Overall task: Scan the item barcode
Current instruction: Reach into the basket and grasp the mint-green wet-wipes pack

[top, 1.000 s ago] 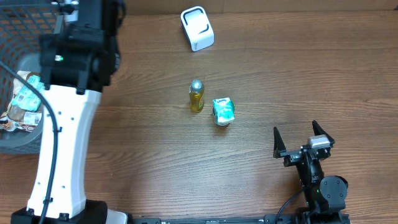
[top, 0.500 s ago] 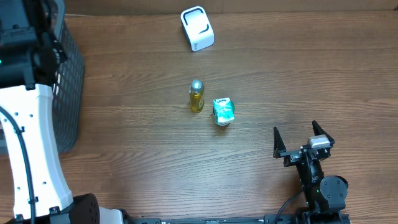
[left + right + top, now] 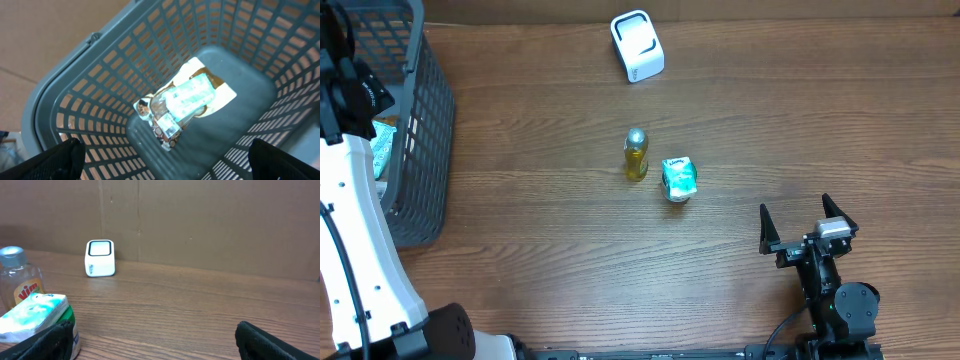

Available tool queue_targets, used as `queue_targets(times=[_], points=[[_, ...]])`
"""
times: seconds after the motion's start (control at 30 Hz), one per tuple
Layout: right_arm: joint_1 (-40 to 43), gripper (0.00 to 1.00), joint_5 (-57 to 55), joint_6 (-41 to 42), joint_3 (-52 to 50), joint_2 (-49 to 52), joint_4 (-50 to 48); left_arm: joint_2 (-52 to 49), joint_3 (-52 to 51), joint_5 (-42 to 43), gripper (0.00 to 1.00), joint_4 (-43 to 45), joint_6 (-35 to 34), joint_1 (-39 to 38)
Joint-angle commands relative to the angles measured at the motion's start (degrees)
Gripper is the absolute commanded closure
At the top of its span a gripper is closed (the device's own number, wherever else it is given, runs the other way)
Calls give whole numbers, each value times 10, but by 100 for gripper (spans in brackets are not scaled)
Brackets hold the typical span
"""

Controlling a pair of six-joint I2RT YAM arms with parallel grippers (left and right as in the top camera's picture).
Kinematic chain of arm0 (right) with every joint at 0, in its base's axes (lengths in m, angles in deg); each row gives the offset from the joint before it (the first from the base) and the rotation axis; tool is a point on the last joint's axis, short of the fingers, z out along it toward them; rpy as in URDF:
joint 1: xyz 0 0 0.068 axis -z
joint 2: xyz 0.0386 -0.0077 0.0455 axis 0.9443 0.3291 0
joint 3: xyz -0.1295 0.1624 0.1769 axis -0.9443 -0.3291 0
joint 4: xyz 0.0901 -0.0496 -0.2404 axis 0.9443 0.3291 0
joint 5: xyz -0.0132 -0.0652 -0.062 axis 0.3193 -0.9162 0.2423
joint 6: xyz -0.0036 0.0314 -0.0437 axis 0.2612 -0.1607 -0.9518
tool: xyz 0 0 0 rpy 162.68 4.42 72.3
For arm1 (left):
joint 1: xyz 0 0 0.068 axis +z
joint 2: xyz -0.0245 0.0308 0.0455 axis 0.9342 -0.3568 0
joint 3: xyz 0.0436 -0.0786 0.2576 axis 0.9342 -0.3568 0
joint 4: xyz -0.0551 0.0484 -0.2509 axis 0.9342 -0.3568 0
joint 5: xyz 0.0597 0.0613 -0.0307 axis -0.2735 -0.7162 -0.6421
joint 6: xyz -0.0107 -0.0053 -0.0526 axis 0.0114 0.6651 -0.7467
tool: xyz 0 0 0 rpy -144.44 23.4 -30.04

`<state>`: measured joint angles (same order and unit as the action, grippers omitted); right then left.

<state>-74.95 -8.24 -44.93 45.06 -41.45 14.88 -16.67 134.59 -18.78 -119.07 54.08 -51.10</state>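
In the grey basket [image 3: 100,75], straight below the spread left end effector [image 3: 165,150], the teal packet [image 3: 190,97] lies diagonally; the right end effector [image 3: 795,212], also spread, sits well apart.

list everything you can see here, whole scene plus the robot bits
scanner: one, white with dark trim, far side of the table, apart from the rest
bottle: one, yellow with a silver cap, upright, mid table
pack: one, green and white, close beside the bottle on the right arm's side
basket: one, grey mesh, left edge of the table
packets: a small pile, pale green, white and brown, on the basket floor; count unclear
table: one, brown wood
cardboard wall: brown, behind the table
left arm: one, white, at the basket
left tool: black, open, above the basket, empty
right tool: black, open, near right of the table, empty
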Motion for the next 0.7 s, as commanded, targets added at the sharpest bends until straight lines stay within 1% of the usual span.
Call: queue_targets(times=[0.0, 0.2, 0.67], points=[[2, 0, -3, -1, -6, -5, -1, -21, -6, 5, 0, -1, 7, 4], [2, 0, -3, -1, -6, -5, -1, -42, -11, 17, 0, -3, 7, 4], [2, 0, -3, -1, -6, -5, -1, -53, -11, 17, 0, 13, 7, 15]])
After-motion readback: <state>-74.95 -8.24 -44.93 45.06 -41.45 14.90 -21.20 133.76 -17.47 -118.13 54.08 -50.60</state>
